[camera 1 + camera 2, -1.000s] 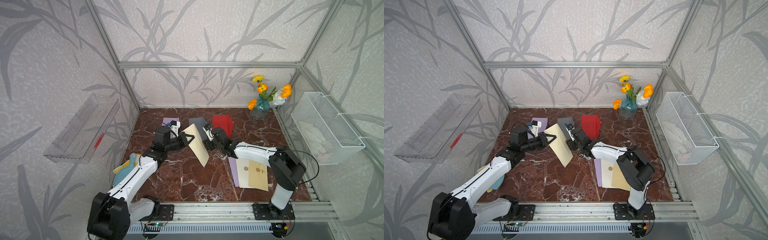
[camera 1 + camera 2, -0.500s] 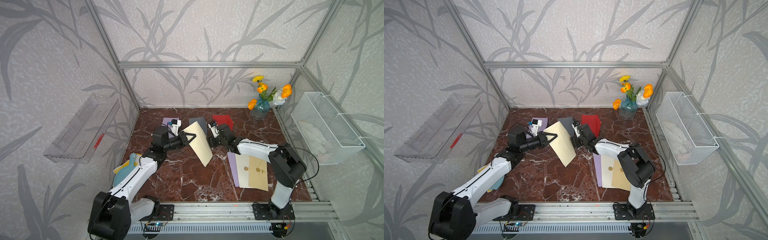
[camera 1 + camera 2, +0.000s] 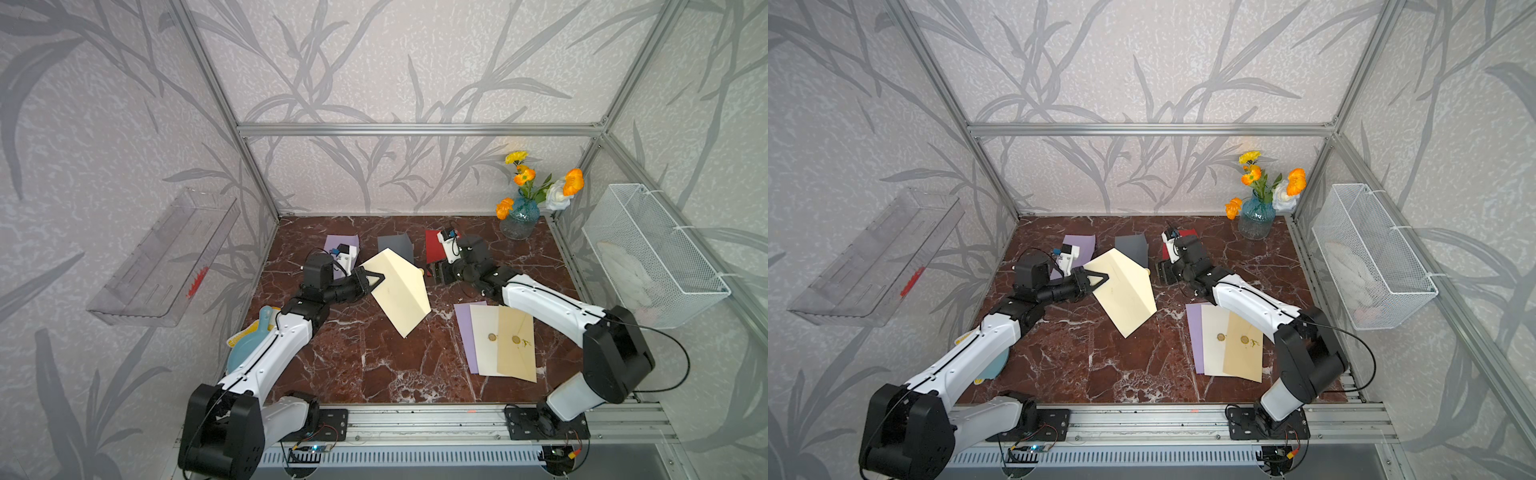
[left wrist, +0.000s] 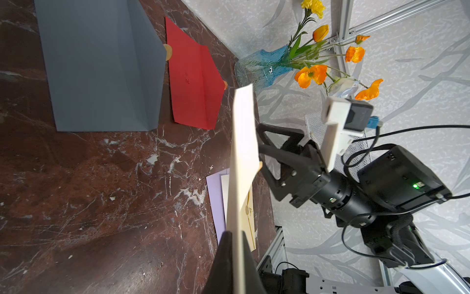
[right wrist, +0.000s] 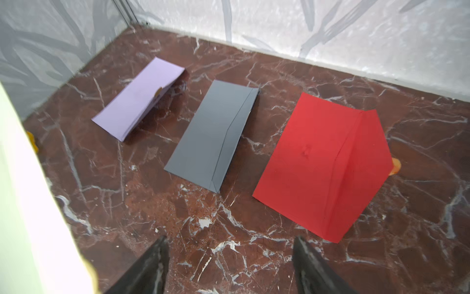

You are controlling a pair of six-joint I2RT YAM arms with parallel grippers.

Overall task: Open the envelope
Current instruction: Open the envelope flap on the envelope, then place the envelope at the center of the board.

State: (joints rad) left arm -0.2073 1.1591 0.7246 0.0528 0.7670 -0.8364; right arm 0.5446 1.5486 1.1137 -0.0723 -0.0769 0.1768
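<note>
**Desk inventory**

1. Cream envelope: held in the air over the middle of the desk. It is tilted, with 1 corner pointing down toward the marble. The flap appears folded out, with a yellowish scrap of seal at its tip on the side toward the right claw. The left wrist view shows the paper edge-on only.
2. Left claw: closed tight on the envelope's edge nearest the left arm, with the paper pinched between its 2 fingers.
3. Right claw: jaws spread wide with nothing between them. It is well above the desk, just beside the flap tip. Whether a finger touches the paper cannot be told.
4. Row of 3 envelopes lying along the back edge, each apart from the next: a lilac envelope toward the back left corner, a grey envelope in the middle, and a red envelope to its right.
5. Fan of 3 envelopes: overlapping, flat, near the front right corner. Lilac is lowest, then cream, with tan on top. 2 round seals show.
6. Blue glass vase: holds orange, yellow and white flowers in the back right corner.
7. Teal dish: at the left edge, partly under the left arm.
8. White wire basket: on the right wall, off the desk.
9. Clear plastic tray: on the left wall, off the desk.
</note>
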